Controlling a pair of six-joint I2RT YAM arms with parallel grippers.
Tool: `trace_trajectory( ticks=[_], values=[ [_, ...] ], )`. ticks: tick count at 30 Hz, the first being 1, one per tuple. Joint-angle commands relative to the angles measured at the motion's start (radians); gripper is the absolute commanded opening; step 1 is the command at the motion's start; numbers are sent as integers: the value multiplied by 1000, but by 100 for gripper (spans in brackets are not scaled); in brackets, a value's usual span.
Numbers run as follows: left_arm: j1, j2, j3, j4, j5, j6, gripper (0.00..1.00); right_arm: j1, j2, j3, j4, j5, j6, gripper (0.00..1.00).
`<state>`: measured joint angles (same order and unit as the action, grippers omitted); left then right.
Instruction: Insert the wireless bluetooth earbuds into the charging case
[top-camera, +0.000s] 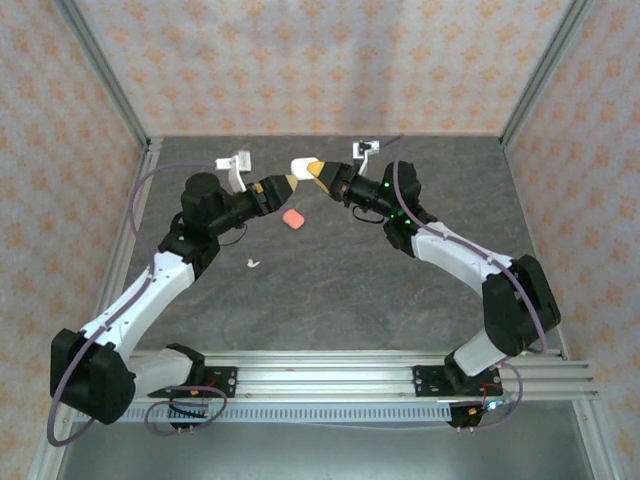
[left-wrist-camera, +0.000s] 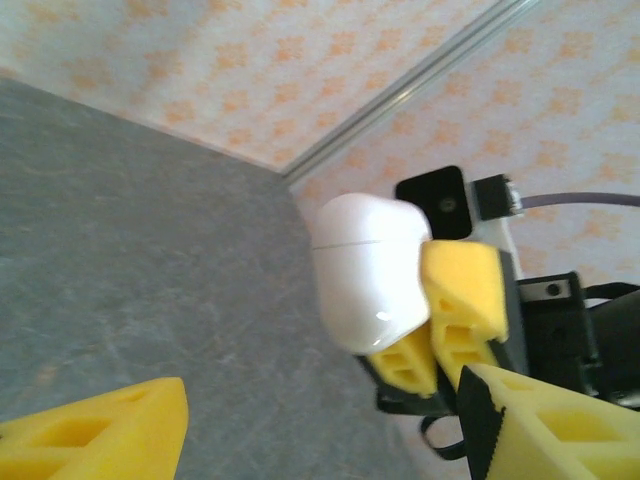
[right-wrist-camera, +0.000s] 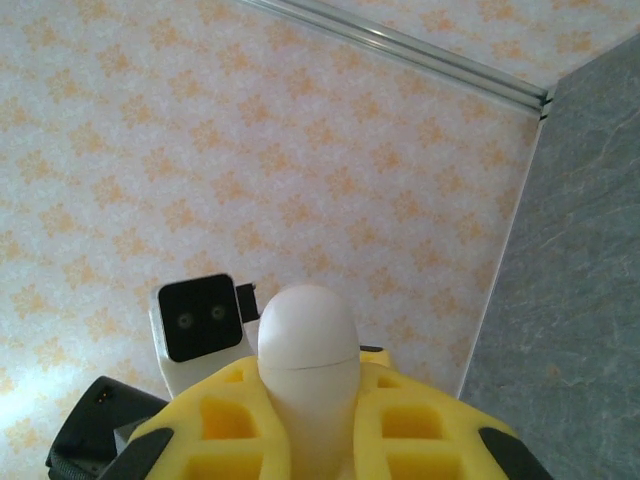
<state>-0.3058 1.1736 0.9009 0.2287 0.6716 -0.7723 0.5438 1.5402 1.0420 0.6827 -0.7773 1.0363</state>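
Your right tool is clenched on the white charging case. Its 2 yellow fingers press the lower body, and one end stands clear past their tips. Your left tool is released, jaws spread with nothing between them. It sits just beside the case, both of them raised above the table.

The lid seam reads as shut, so I judge the step in hand is opening the lid before any earbud can go in. To do that well:
- Hold the right grip below the seam so the fingers do not pin the lid down.
- Bring the left tool onto the dome only, above the seam, and lever it away from the hinge side. I cannot tell from these views which side that is.
- Move slowly, because the shell is smooth and glossy and could squirt out of a hard pinch.

The case's long axis runs in line with the right tool's fingers. From above it lies roughly left to right, with the dome pointing away from the arm bases.

1 white earbud lies on the table, nearer the arm bases and well apart from both tools. It is too small to tell where its stem points. What looks like a pink case rests on the table between the earbud and the tools.
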Motion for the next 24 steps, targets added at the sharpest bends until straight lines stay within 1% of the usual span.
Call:
trace_trajectory(
  ticks=[1,3,7,9,14,15,18,19,21,22,23,24],
  values=[
    [5,19,50,119,81,-106,69,8,-15,27,87,-9,10,0],
    [6,48,60,166,89,-139,67,10,-29,33,59,-17,-5,0],
    [6,116,88,268,142,-212,59,10,-67,33,-5,-17,-44,0],
    [4,134,110,256,170,-212,53,11,-81,35,-39,-16,-66,0],
    [4,129,136,200,192,-177,45,10,-99,42,-79,-5,-99,0],
    [4,130,140,194,197,-173,42,11,-97,42,-80,-9,-100,0],
    [4,129,148,180,213,-164,27,11,-97,43,-93,-17,-111,0],
    [4,128,148,177,216,-160,22,10,-99,48,-120,-20,-130,0],
    [4,116,152,146,220,-132,16,11,-108,63,-188,-17,-176,0],
    [3,109,154,113,216,-107,16,11,-111,73,-220,-15,-199,0],
    [4,99,154,90,213,-88,21,10,-115,79,-240,-11,-214,0],
    [4,87,149,79,212,-74,32,11,-119,85,-251,-10,-226,0]
  ],
)
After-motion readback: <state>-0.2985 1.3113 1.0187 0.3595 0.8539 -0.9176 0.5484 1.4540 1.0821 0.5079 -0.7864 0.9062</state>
